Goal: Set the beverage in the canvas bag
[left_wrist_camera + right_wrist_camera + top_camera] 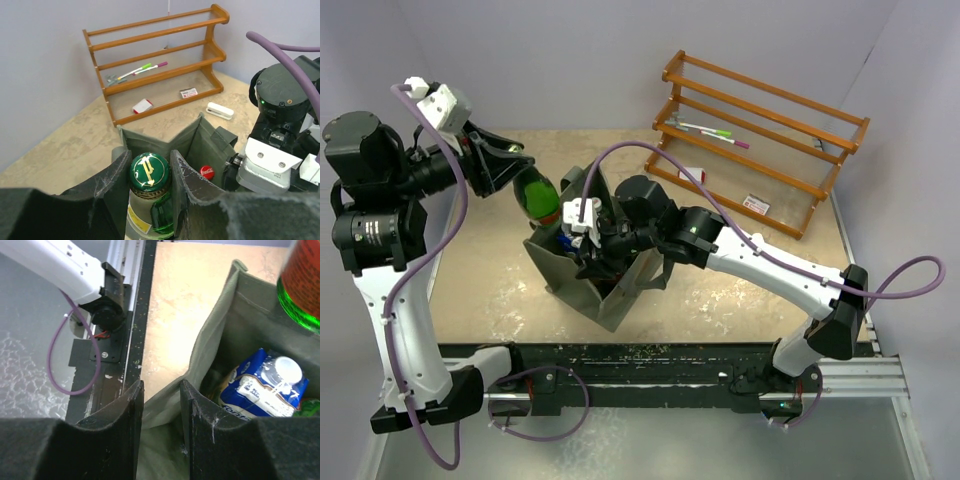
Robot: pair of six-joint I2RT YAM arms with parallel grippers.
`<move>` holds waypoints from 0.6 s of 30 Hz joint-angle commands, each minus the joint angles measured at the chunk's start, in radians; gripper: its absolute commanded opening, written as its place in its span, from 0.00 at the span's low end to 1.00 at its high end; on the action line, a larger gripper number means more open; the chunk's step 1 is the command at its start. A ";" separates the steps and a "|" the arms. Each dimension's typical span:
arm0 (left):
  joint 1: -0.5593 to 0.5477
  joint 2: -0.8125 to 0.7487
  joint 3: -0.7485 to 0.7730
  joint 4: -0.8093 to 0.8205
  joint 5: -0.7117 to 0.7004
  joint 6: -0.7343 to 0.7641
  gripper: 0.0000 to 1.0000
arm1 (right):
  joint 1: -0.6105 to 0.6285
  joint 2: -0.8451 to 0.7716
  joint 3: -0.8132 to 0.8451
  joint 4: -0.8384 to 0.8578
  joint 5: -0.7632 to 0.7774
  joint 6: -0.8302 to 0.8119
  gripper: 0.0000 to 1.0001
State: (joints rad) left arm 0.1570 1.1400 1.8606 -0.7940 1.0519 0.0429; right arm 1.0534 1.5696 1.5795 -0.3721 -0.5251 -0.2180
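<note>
My left gripper (517,176) is shut on the neck of a green glass bottle (537,196) with a green and gold cap (149,170), held tilted over the left rim of the dark grey-green canvas bag (620,290). The bag (205,142) stands open in the middle of the table. My right gripper (583,233) reaches over the bag and its fingers are part open around the bag's near wall (200,365). Inside the bag lie a blue and white carton (262,387) and a bottle with a red cap (207,172). The green bottle's base (300,287) hangs above the bag's opening.
A wooden rack (760,130) with pens and small cards stands at the back right. A small white object (220,110) lies on the table in front of it. The right arm's wrist (285,125) is close beside the bag's opening.
</note>
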 commanded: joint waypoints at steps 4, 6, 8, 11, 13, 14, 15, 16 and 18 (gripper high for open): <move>0.006 -0.004 -0.006 0.272 0.109 -0.140 0.00 | 0.007 -0.010 0.000 -0.017 -0.114 -0.033 0.38; 0.005 -0.002 -0.008 0.288 0.120 -0.154 0.00 | 0.011 -0.008 0.000 -0.020 -0.113 -0.040 0.40; 0.004 0.000 -0.015 0.294 0.129 -0.159 0.00 | 0.016 -0.009 0.000 -0.022 -0.110 -0.050 0.42; 0.003 -0.002 -0.030 0.266 0.132 -0.138 0.00 | 0.023 -0.012 0.003 -0.024 -0.105 -0.058 0.43; -0.002 -0.002 -0.040 0.238 0.131 -0.117 0.00 | 0.026 -0.013 0.005 -0.026 -0.108 -0.064 0.44; -0.007 -0.001 -0.044 0.223 0.128 -0.106 0.00 | 0.030 -0.013 0.006 -0.029 -0.112 -0.068 0.45; -0.017 -0.001 -0.050 0.210 0.127 -0.097 0.00 | 0.034 -0.013 0.008 -0.031 -0.113 -0.072 0.45; -0.031 0.001 -0.058 0.195 0.113 -0.087 0.00 | 0.039 -0.011 0.009 -0.033 -0.115 -0.076 0.45; -0.080 0.007 -0.067 0.157 0.077 -0.058 0.00 | 0.047 -0.008 0.011 -0.041 -0.114 -0.086 0.46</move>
State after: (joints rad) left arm 0.1375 1.1580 1.7870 -0.6788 1.1484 -0.0586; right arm 1.0775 1.5696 1.5791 -0.3977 -0.5953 -0.2722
